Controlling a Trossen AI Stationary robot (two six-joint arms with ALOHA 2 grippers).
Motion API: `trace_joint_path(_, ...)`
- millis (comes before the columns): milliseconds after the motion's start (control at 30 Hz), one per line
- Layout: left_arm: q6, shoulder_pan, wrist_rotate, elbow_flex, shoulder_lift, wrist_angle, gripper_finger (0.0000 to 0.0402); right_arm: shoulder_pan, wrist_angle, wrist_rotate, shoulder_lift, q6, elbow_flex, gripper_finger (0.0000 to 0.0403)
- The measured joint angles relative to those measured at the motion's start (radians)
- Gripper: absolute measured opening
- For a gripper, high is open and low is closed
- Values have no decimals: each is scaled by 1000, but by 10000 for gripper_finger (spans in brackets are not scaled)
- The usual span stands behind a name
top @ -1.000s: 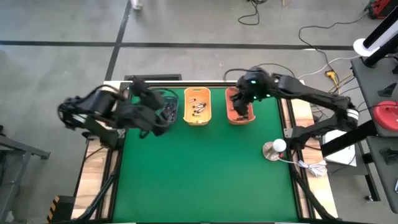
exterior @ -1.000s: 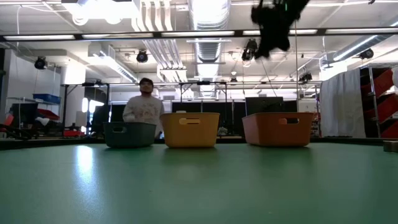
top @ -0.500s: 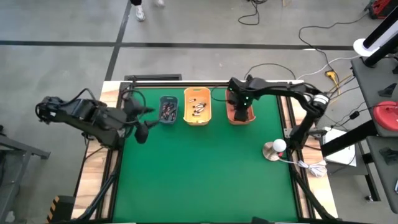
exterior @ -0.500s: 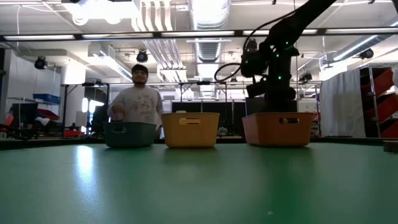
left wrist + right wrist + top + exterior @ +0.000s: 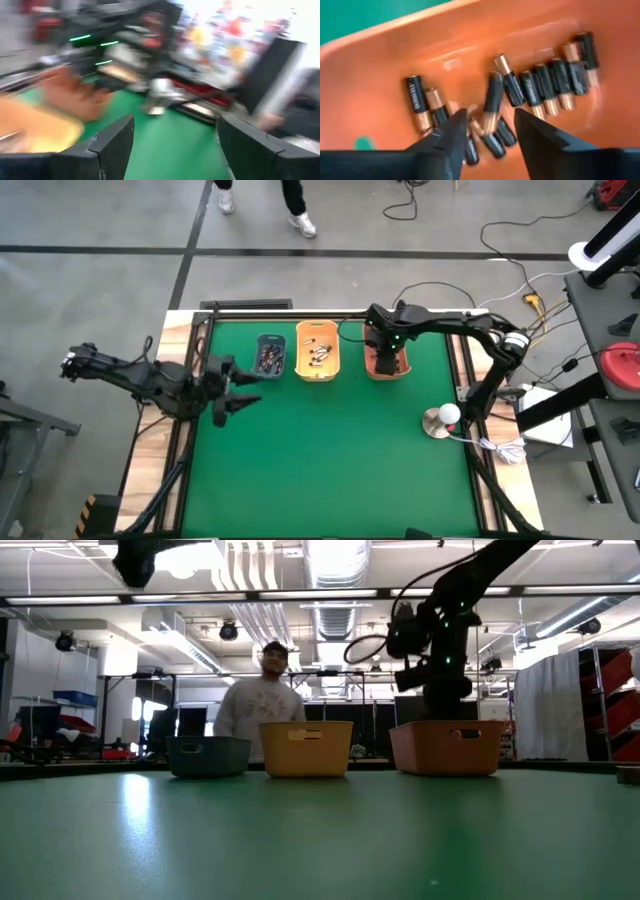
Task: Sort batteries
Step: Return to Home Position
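High view, bins: 3 stand in a row at the far side of the green bench [image 5: 320,465]: grey-blue bin [image 5: 270,344], yellow-orange bin [image 5: 303,352], orange bin [image 5: 404,369].
High view, batteries [image 5: 319,354]: small cells lie inside the bins; none shows loose on the bench.
High view, right gripper [image 5: 385,359]: over the orange bin, arm reaching in from the right.
High view, left gripper [image 5: 240,391]: raised at the bench's left edge, well apart from the bins.
Low view: the right arm dips to the orange bin's rim; a person [image 5: 262,705] stands behind the bins.
Left wrist view: blurred; the 2 fingers stand wide apart with nothing between them.
Right wrist view: fingers spread and empty, just above black-and-gold batteries [image 5: 545,85] heaped on the orange bin's floor.
Handling (judgement): light, rigid, smooth cylinders that roll and slip easily; pinch 1 across mid-barrel, fingers square to its length, choosing a cell with free sides.
Step (judgement): picking batteries from the orange bin is still under way.
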State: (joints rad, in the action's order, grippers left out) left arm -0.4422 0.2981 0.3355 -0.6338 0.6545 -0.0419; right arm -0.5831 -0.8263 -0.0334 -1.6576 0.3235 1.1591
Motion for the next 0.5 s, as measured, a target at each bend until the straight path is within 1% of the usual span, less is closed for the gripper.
trace_joint_path(100,-41,-1,167,73,-34,-15,262,3,-35,-2,58,-10,21,179)
trace_joint_path(167,-45,0,218,109,-52,-19,262,9,-42,-28,122,-29,28,193)
trace_joint_path(233,-45,0,224,133,-60,-15,262,15,-11,-97,199,-65,22,202)
trace_joint_path(300,-46,0,224,154,-61,-13,262,29,65,-167,284,-115,-3,205)
trace_joint_path(433,-155,-1,224,164,-42,16,262,71,301,-236,443,-170,-115,199)
trace_joint_path(500,-167,-2,229,155,-24,17,262,90,434,-296,509,-217,-189,192)
